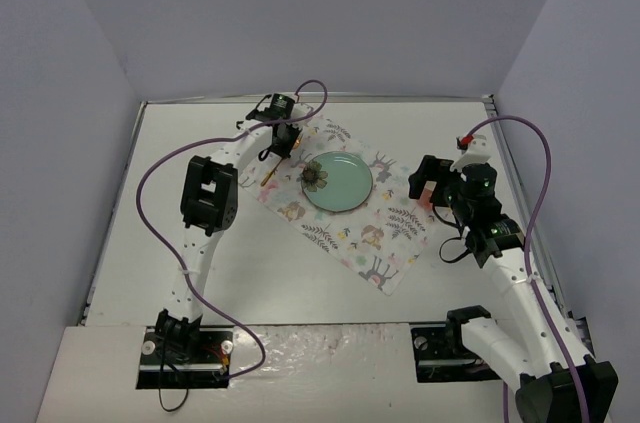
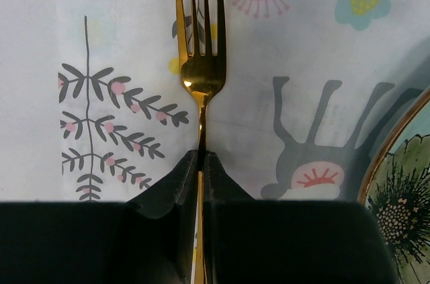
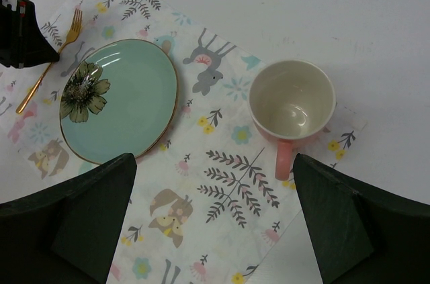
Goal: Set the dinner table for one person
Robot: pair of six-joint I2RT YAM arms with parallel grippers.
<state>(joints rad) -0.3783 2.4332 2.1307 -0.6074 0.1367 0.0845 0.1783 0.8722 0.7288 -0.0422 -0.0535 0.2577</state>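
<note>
From above: stretching out beneath everything as the white surface (image 1: 150, 233), edged in thin metal, and carrying a floral placemat (image 1: 375, 243) laid diagonally near the middle. Resting on the placemat's far half as a green plate (image 1: 340, 183), with a gold fork (image 1: 268, 178) lying just left of it. Reaching over the fork with the left pincer (image 1: 278, 148), though not showing from this height how its jaws are standing. Hanging over the placemat's right corner with the right pincer (image 1: 425, 183), partly hiding a pink mug (image 1: 424, 193) below. From the left wrist: clamping the left pincer (image 2: 200, 163) tight on the gold fork's (image 2: 200, 62) handle, tines pointing away over the placemat (image 2: 121, 42), with the plate's (image 2: 403, 190) gilt rim and flower print peeking in at lower right. From the right wrist: holding the right pincer (image 3: 213, 163) with jaws wide apart, gripping nothing, above the placemat (image 3: 228, 183). Standing upright on the placemat's corner as the mug (image 3: 292, 99), cream inside, handle turned toward the camera. Sitting well apart from the mug as the plate (image 3: 127, 96), with the fork (image 3: 50, 59) just beyond it under the black left pincer (image 3: 17, 29). Showing bare white around the placemat as the surface (image 3: 302, 2).
</note>
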